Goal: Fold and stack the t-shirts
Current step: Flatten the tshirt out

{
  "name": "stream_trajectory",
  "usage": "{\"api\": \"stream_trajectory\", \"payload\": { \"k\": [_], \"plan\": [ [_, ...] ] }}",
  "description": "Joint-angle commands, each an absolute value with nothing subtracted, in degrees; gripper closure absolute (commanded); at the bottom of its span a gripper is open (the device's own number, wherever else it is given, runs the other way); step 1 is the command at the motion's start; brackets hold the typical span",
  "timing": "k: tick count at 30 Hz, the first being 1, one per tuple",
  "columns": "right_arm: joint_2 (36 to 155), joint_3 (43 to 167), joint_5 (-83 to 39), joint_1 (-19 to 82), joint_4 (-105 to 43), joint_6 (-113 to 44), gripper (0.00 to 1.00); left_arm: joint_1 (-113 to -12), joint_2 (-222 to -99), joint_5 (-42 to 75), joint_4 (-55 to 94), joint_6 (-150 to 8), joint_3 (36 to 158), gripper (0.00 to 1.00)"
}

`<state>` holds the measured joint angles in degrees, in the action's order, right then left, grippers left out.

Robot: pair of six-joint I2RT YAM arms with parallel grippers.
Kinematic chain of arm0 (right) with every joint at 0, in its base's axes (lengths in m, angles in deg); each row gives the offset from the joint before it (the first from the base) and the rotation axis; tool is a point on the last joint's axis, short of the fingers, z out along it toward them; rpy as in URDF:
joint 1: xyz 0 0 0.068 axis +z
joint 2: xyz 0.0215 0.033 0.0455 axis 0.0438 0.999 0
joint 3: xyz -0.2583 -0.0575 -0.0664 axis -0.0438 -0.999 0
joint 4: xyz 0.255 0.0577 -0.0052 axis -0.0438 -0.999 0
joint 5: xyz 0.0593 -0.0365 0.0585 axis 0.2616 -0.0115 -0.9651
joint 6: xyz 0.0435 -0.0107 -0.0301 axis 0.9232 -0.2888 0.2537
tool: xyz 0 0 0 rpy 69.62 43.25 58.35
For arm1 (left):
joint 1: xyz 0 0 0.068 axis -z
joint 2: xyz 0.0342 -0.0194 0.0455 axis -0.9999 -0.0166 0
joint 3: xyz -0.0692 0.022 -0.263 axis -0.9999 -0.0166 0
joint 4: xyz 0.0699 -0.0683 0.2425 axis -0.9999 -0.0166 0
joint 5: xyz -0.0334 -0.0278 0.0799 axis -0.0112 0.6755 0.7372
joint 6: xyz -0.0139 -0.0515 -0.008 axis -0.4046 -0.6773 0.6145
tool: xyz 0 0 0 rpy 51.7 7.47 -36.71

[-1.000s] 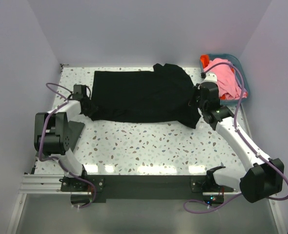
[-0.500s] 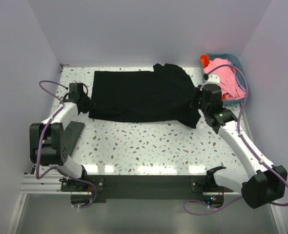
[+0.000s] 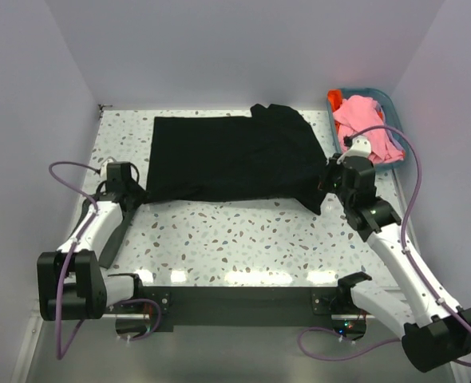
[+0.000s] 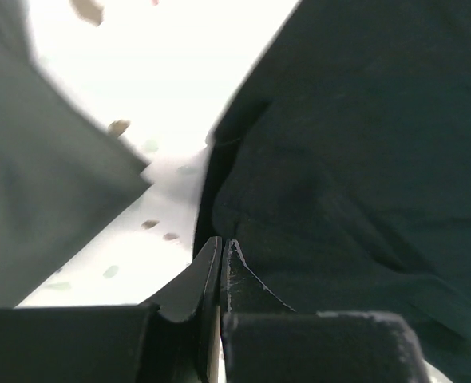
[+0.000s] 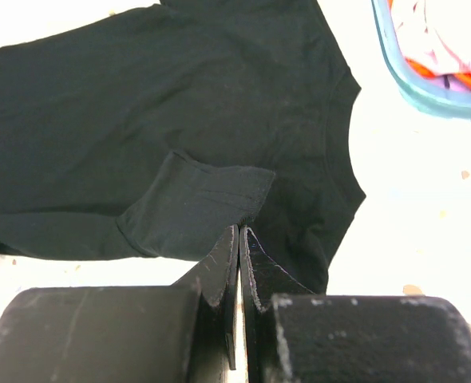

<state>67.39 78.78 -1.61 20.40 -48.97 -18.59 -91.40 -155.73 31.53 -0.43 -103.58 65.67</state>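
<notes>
Black t-shirt [image 3: 227,155] lies spread flat on the far half of the table [image 3: 243,239]. One sleeve is folded onto its body at my right.

My left claw [image 3: 137,191] is closed at the shirt's near-left corner. My right claw [image 3: 329,179] is closed at its near-right edge, by the folded sleeve. Whether either pinches cloth I cannot tell.

A dark grey cloth [image 3: 117,231] lies flat under my left arm, near that corner.

A teal basket [image 3: 379,92] stands at the far-right corner. It holds a pink t-shirt [image 3: 367,128] heaped beside an orange-red t-shirt [image 3: 334,99].
</notes>
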Motion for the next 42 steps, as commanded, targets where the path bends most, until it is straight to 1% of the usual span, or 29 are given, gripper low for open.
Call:
{"api": "stream_trajectory", "payload": {
  "k": [1, 2, 7, 9, 10, 12, 13, 15, 17, 19, 22, 27, 33, 42],
  "plan": [
    [65.64, 77.24, -0.74, 20.18, -49.1, -17.75, 1.0, -92.3, -153.62, 34.06, 0.17, -105.45, 62.87, 0.97],
    [65.29, 76.8, -0.65, 20.09, -49.1, -17.75, 1.0, -92.48, -153.44, 33.97, 0.34, -105.8, 61.56, 0.93],
    [61.52, 73.46, -1.09, 20.18, -49.89, -16.61, 1.0, -93.18, -149.76, 32.3, 2.63, -106.94, 56.81, 0.91],
    [59.75, 71.27, -1.61, 20.18, -50.16, -15.39, 1.0, -93.62, -148.0, 33.26, 1.85, -107.74, 54.96, 0.89],
    [57.92, 70.39, -2.05, 20.09, -50.16, -14.95, 1.0, -93.88, -146.42, 33.61, 1.41, -108.09, 54.43, 0.8],
    [56.15, 67.67, -2.84, 20.09, -50.33, -13.37, 1.0, -93.97, -144.83, 34.32, 0.53, -108.62, 53.29, 0.69],
    [54.14, 66.78, -3.89, 20.09, -50.25, -12.84, 1.0, -93.97, -143.43, 34.41, 0.26, -108.79, 52.67, 0.58],
    [52.2, 63.89, -4.69, 20.18, -49.9, -11.35, 1.0, -93.97, -142.28, 34.24, 0.43, -108.79, 52.14, 0.54],
    [50.18, 62.39, -4.96, 20.09, -49.72, -10.81, 1.0, -93.97, -141.83, 34.15, 0.43, -108.44, 51.88, 0.53],
    [49.64, 61.33, -4.52, 20.09, -49.98, -10.46, 1.0, -93.97, -142.71, 33.09, 0.87, -108.35, 51.7, 0.55],
    [49.99, 61.06, -4.6, 20.09, -49.9, -10.55, 1.0, -93.97, -144.56, 32.39, 1.84, -108.96, 51.52, 0.58],
    [50.6, 60.62, -5.57, 20.18, -49.01, -10.19, 1.0, -93.97, -147.36, 32.21, 4.12, -109.58, 52.4, 0.59],
    [51.13, 60.62, -6.1, 20.18, -48.4, -10.2, 1.0, -93.97, -152.63, 33.53, 7.37, -108.18, 54.51, 0.59],
    [51.75, 60.8, -6.27, 20.18, -48.05, -10.55, 1.0, -93.97, -154.49, 30.89, 13.7, -107.3, 54.34, 0.59]
  ]
}}
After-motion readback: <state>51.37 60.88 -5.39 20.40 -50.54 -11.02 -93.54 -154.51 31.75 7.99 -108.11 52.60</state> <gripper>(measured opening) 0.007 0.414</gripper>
